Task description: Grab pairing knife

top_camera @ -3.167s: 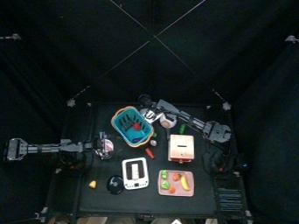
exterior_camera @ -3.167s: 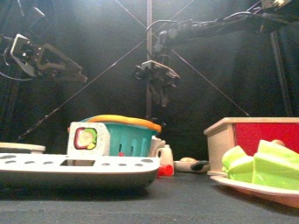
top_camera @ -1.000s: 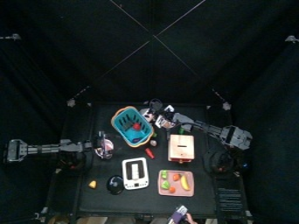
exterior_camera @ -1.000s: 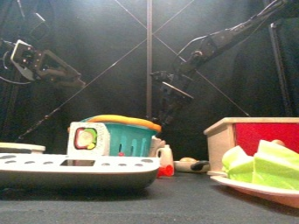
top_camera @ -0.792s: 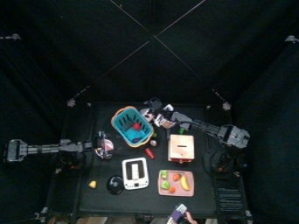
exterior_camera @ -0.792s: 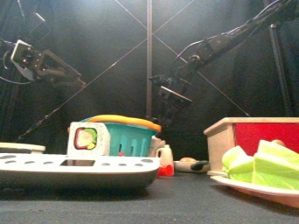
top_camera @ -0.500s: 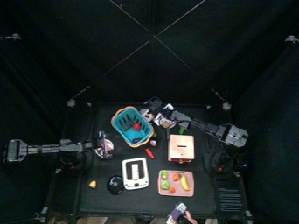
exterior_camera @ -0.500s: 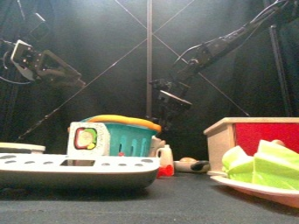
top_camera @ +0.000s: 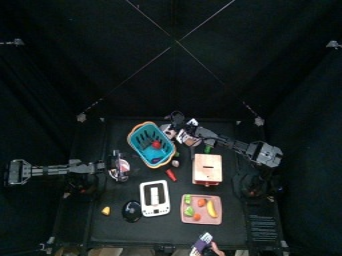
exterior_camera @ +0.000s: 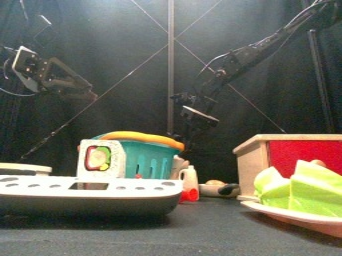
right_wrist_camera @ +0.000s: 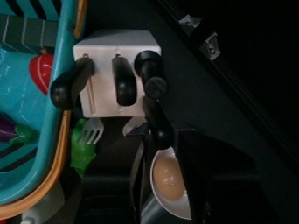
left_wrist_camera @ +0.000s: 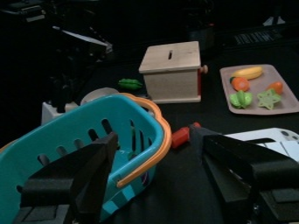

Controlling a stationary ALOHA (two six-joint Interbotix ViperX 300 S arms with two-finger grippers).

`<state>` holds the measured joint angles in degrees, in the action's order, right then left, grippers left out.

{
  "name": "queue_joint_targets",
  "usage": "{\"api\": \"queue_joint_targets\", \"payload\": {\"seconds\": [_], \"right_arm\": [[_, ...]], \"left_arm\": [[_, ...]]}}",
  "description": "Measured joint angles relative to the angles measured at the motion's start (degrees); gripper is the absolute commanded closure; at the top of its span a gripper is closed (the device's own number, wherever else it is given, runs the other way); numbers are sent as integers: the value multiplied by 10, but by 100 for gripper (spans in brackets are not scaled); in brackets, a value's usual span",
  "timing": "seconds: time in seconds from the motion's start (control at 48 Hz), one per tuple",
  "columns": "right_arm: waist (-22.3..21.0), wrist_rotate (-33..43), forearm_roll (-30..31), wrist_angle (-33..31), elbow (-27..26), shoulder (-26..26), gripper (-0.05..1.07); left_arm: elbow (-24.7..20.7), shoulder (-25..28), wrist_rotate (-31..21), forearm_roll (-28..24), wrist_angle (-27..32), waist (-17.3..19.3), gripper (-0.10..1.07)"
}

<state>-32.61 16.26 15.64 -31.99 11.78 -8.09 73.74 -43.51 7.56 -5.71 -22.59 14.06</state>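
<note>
Right wrist view alone: black-handled knives in white block.

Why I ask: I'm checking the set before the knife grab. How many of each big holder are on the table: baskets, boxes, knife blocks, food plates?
teal basket: 1
wooden box: 1
white knife block: 1
plate of toy food: 1
Total: 4
</note>
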Motion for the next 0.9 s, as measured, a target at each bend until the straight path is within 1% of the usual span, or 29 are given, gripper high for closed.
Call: {"api": "queue_joint_targets", "payload": {"seconds": [0.146, 0.292, 0.896], "right_arm": [[0, 1, -1, -3, -1, 0, 54], [1, 3, -1, -4, -1, 0, 59], [13, 3, -18, -15, -3, 0, 60]], "left_arm": [[0, 1, 0, 0, 0, 0, -1], [0, 0, 0, 0, 0, 0, -1], [0, 0, 0, 0, 0, 0, -1]]}}
